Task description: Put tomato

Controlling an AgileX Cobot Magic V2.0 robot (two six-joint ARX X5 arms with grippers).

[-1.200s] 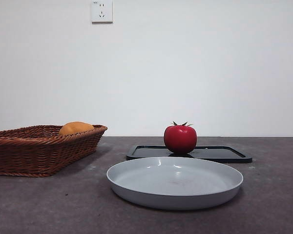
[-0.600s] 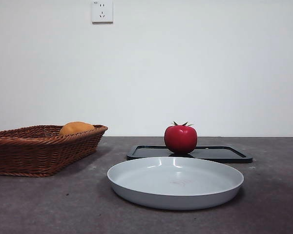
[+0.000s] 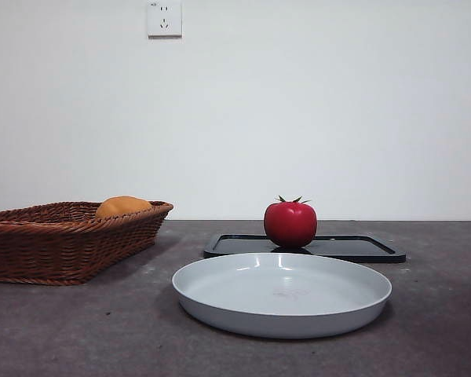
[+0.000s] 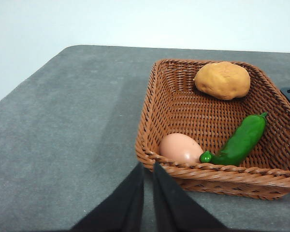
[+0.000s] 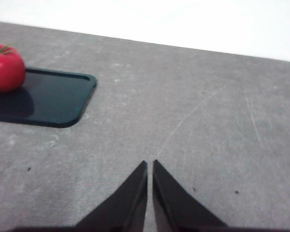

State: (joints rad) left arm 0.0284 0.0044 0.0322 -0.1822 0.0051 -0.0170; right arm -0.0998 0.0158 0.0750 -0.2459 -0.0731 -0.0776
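Resting on black tray (image 3: 353,249), tomato (image 3: 290,224) (upright); both pincers closed

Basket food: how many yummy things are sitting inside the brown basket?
3. In the basket, a potato lies at the far corner, an egg by the near rim, and a green pepper beside the egg. Nothing looks hidden.

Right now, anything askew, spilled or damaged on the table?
Nothing stands out. The tomato sits upright on the black tray, the grey plate lies flat in front of it, and the wicker basket holds a potato, egg and green pepper, all intact.
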